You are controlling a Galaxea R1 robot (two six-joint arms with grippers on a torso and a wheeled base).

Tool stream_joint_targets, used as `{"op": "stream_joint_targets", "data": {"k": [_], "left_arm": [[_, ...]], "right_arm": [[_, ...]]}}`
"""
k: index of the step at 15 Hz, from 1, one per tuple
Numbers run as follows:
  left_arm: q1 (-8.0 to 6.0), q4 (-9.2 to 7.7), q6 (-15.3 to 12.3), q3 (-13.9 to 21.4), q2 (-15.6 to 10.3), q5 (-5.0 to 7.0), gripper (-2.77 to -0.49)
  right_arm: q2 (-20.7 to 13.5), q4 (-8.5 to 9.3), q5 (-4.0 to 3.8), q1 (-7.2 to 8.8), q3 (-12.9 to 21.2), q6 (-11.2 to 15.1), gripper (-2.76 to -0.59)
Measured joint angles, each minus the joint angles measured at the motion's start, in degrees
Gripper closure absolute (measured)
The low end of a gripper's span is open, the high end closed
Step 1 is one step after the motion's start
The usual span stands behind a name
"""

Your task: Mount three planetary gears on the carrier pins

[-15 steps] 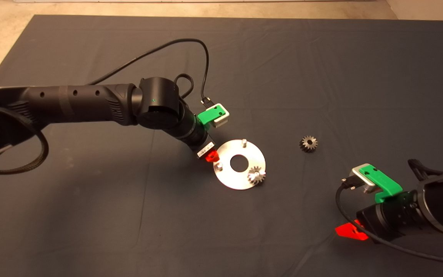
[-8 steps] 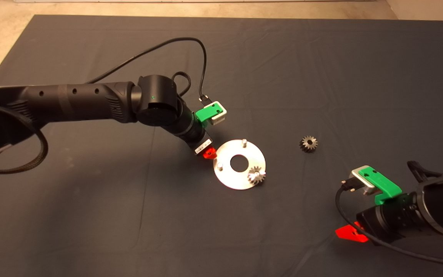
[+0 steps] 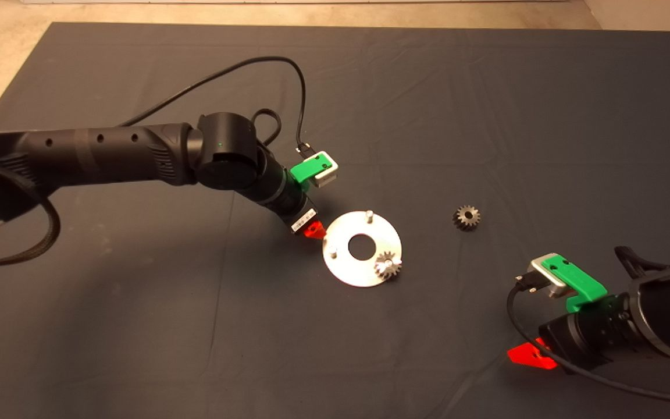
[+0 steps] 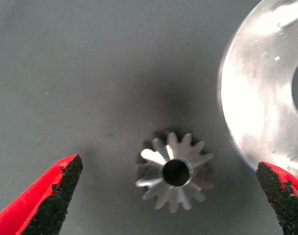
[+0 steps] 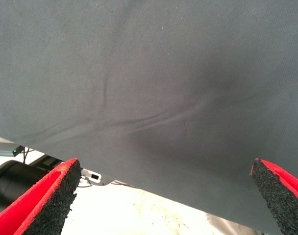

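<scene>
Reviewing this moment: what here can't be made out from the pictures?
- Small dark steel gear under the left pincer: in the head view the arm hides it.
- Flat round silver disc: cut off by the left wrist view's edge, two pins only partly seen there.
- Right pincer, waiting at the mat's lower right: partly hidden by its cable in the head view.

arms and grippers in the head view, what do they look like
Both are thick black tubular arms. The left arm shows round holes along its sleeve, a tiny green light on its round joint and a white label near the wrist. Each carries a green bracket with a silver camera block, a looping black cable and red fingers.
</scene>
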Motion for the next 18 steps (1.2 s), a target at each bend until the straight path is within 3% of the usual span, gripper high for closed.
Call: {"op": "stream_joint_targets", "data": {"k": [2, 9, 11, 16, 18], "left_arm": [[0.01, -0.07, 0.0, 0.04, 0.0, -0.01, -2.52], [0.01, -0.13, 0.17, 0.3, -0.39, -2.07, -2.24], [0.04, -0.13, 0.74, 0.3, -0.58, -2.22, -2.08], [0.04, -0.14, 0.83, 0.65, -1.21, -2.37, -2.04], [0.04, -0.16, 0.85, 1.61, -2.04, -3.41, -1.95]], "right_arm": [[0.0, -0.01, 0.02, 0.0, 0.0, 0.0, -2.6], [-0.05, -0.02, 0.0, 0.0, 0.0, -0.02, -2.6], [-0.11, 0.0, 0.02, 0.02, 0.0, -0.02, -2.6], [-0.11, 0.0, 0.02, 0.02, 0.0, -0.02, -2.6], [-0.12, 0.0, 0.0, 0.02, 0.0, -0.02, -2.6]]}}
